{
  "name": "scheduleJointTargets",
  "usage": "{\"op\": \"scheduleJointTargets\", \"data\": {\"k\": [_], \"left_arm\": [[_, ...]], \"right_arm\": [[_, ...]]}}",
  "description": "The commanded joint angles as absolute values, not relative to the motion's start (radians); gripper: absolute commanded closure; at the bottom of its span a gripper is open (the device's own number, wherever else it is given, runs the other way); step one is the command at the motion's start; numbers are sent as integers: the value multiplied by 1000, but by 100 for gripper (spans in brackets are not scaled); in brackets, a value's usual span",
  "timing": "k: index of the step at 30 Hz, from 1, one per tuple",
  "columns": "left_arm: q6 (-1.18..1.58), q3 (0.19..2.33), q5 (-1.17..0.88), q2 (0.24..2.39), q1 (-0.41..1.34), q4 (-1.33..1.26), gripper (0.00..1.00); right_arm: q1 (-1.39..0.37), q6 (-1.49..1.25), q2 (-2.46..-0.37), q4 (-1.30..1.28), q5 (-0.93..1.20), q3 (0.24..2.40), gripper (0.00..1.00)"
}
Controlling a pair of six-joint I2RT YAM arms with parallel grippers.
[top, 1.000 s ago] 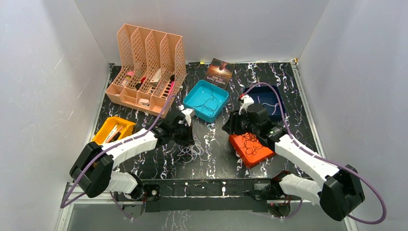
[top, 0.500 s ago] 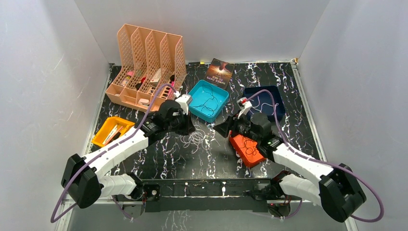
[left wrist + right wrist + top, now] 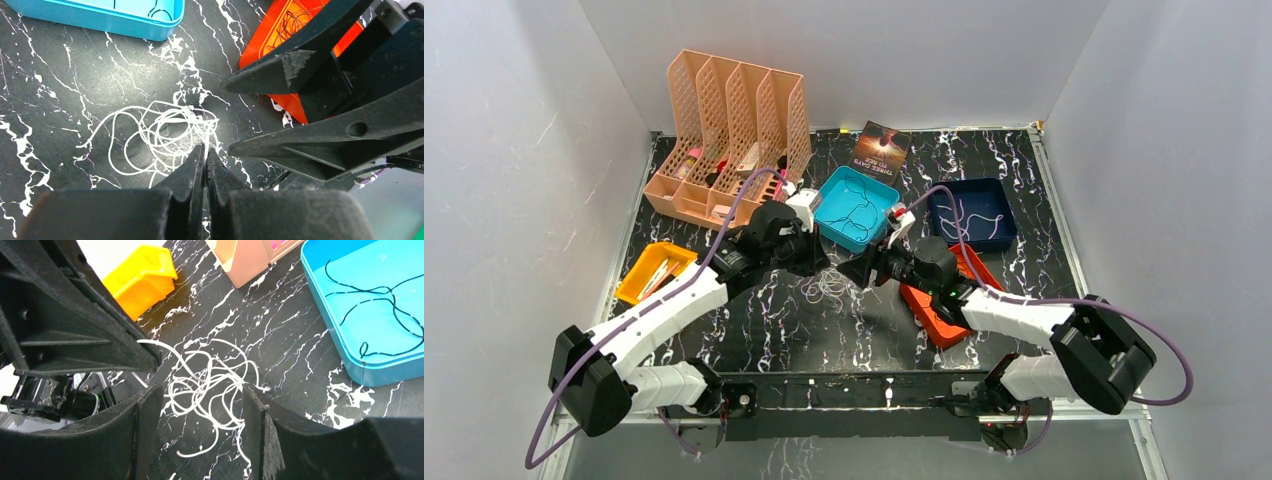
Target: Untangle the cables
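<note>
Holding left gripper (image 3: 205, 149), fingers together, above white cables (image 3: 160, 136); straddling them from right with right gripper (image 3: 200, 392), fingers apart, ready for grabbing a strand.

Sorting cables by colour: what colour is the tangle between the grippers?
White; the tangle shows best in the right wrist view.

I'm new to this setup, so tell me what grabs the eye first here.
A loose tangle of thin white cables lies in the middle of the black marbled table, and both hands meet over it: the left hand shut, the right hand open astride it. Just beyond, a teal plastic tray holds thin dark cable.
</note>
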State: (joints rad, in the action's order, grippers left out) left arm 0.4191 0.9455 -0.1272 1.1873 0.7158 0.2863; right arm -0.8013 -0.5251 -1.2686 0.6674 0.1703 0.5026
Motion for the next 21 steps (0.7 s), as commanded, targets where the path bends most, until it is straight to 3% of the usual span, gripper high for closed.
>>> {"op": "scheduleJointTargets", "data": {"k": [1, 14, 21], "left_arm": [[417, 996, -151, 1143, 719, 310, 100], [431, 1083, -177, 1105, 719, 331, 100], [389, 1220, -113, 1096, 719, 398, 100]], "right_arm": [[-816, -537, -1319, 798, 132, 570, 32], [-863, -573, -1581, 916, 166, 671, 32], [-886, -598, -1658, 946, 152, 620, 35]]}}
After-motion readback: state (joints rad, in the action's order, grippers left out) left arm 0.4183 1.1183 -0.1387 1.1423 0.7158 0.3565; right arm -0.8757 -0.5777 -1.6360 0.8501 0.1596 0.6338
